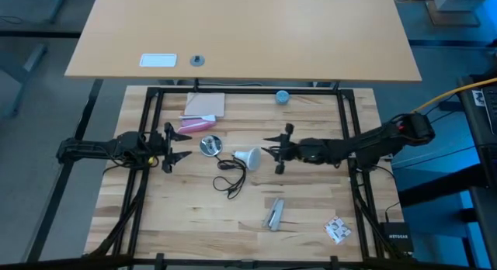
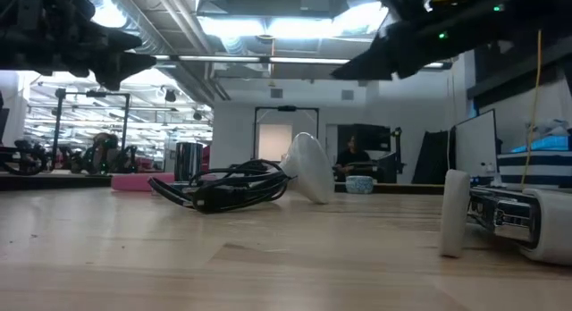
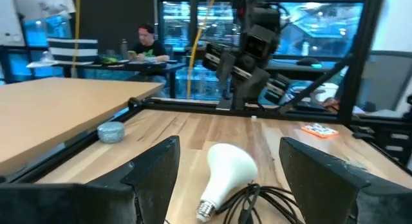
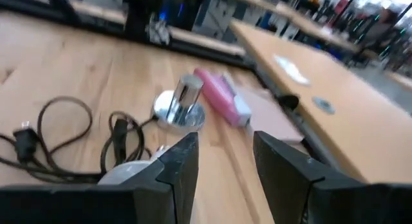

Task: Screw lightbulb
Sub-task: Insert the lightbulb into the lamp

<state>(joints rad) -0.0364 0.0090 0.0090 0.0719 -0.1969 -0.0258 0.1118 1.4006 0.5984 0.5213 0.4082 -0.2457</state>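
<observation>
- Wooden planks form the tabletop (image 1: 178, 216), with a black frame around it and a lighter desk (image 1: 241, 29) at the far side.
- At the near edge of the tabletop lie a silver metal piece (image 1: 274, 213) and a small printed packet (image 1: 336, 229), well apart from the arms.
- A thin black cord (image 1: 231, 175) lies in loops near the middle of the tabletop, and it touches the narrow end of the lightbulb.
- Beside the cord, the lightbulb (image 1: 248, 157) lies on its side on the tabletop, between the two pincers; nothing holds it.
- From the left side, the left pincer (image 1: 172, 148) is above the tabletop with its fingers spread apart, and it points to the lightbulb and grips nothing.
- From the right side, the right pincer (image 1: 279, 151) is just beside the dome of the lightbulb; its fingers are also spread apart and grip nothing.
- A round shiny silver socket base (image 1: 210, 146) stands just beside the left pincer, a little farther than the lightbulb.
- Farther still, a pink object (image 1: 194, 125) lies next to a brown cardboard sheet (image 1: 206, 105).
- Near the far frame bar is a small blue round object (image 1: 282, 97).
- On the lighter desk lies a white label (image 1: 158, 60), with a small grey disc (image 1: 197, 61) beside it.
- Beyond the table, in the left wrist view, a person (image 3: 147, 44) sits at a dark desk in the room.
</observation>
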